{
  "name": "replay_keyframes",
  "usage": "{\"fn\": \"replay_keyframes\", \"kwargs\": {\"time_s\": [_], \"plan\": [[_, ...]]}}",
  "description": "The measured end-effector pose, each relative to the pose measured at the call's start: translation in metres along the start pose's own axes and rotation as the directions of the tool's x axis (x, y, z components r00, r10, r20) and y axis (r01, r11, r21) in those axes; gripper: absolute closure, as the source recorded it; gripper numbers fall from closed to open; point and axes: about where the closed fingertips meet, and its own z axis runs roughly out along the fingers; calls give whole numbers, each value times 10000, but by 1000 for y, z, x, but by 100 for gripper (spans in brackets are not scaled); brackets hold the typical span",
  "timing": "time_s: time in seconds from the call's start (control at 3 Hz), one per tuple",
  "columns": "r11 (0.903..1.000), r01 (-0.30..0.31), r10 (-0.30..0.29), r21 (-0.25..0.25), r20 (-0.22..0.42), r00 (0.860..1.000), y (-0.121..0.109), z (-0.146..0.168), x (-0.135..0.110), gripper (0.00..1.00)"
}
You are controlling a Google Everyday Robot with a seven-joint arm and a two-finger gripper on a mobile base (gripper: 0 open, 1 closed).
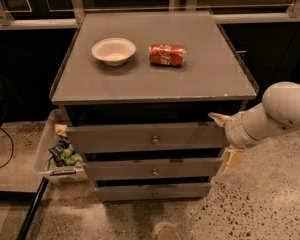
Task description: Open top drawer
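The top drawer (115, 137) is the widest grey front, just under the cabinet top, with a small round metal knob (155, 140) at its middle. Its front stands slightly forward, with a dark gap above it. My gripper (225, 139) is at the drawer's right end, well right of the knob. It is open and holds nothing. One cream fingertip (217, 118) is at the front's upper right corner, the other (233, 160) hangs lower beside the middle drawer (120, 169). The white arm (280, 109) reaches in from the right.
A white bowl (113, 50) and a red soda can (167, 54) lying on its side are on the grey cabinet top (200, 79). The bottom drawer (120, 192) is narrowest. A clear bin (45, 149) with snack packets stands left of the cabinet. The floor is speckled.
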Motion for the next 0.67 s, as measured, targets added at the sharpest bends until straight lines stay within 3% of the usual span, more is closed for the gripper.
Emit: {"fn": "replay_keyframes", "kwargs": {"time_s": [0.67], "plan": [[10000,-2,0,56,226,9997,-6,10,-1,0]]}}
